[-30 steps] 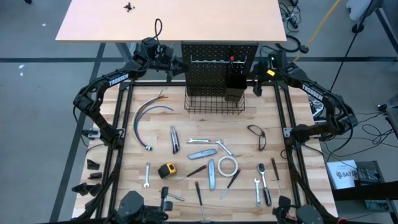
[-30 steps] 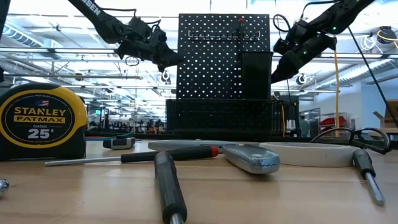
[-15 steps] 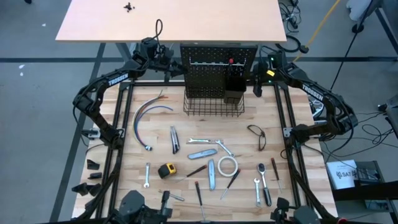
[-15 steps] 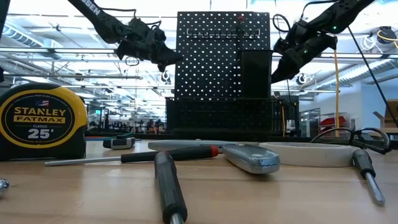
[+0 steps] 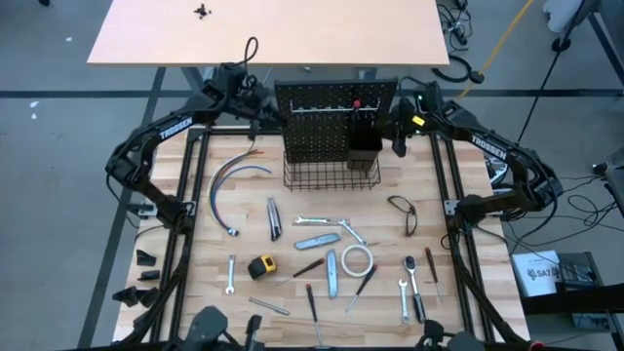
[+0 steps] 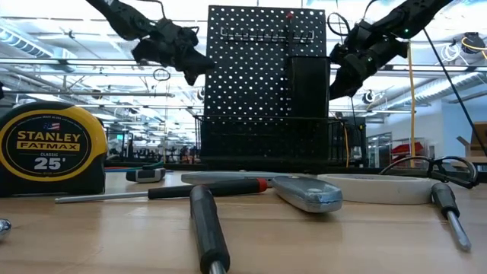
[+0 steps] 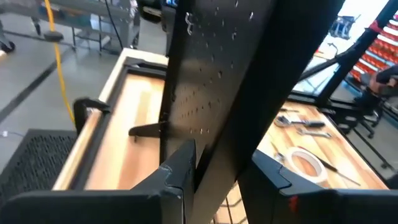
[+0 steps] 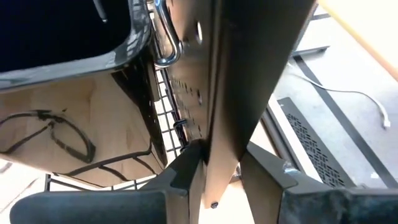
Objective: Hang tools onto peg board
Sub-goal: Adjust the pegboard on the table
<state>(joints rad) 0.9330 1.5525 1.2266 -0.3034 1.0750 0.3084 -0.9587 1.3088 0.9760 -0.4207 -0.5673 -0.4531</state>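
Observation:
The peg board (image 5: 327,112) is an upright black perforated panel at the table's far middle, with a wire basket (image 5: 331,171) along its base and a cup holder (image 5: 363,144); a red-tipped piece (image 6: 289,14) shows at its top. My left gripper (image 5: 265,105) is shut on its left edge and my right gripper (image 5: 400,132) on its right edge. The tools lie loose on the near half of the table: tape measure (image 6: 49,148), white tape roll (image 5: 357,259), utility knives (image 5: 317,241), screwdrivers (image 6: 205,228), wrenches (image 5: 231,273). My left gripper pinches the panel's left edge (image 7: 217,149) between its two fingers (image 7: 180,168), high up on the board, coming level from the table's left. The board stands upright. My right gripper pinches the panel's right edge (image 8: 224,124) between its fingers (image 8: 186,165), next to the cup holder, coming from the table's right and slanting down.
A bundle of coloured cables (image 5: 229,185) lies left of the basket and dark safety glasses (image 5: 403,214) to its right. A light tabletop (image 5: 273,34) stands beyond the far edge. Bare wood lies between the basket and the rows of tools.
Both grippers, holding the board's edges, have moved toward the table's near edge and slightly to the left. The peg board with its basket has come along, staying upright, and stands nearer and a little further left than before.

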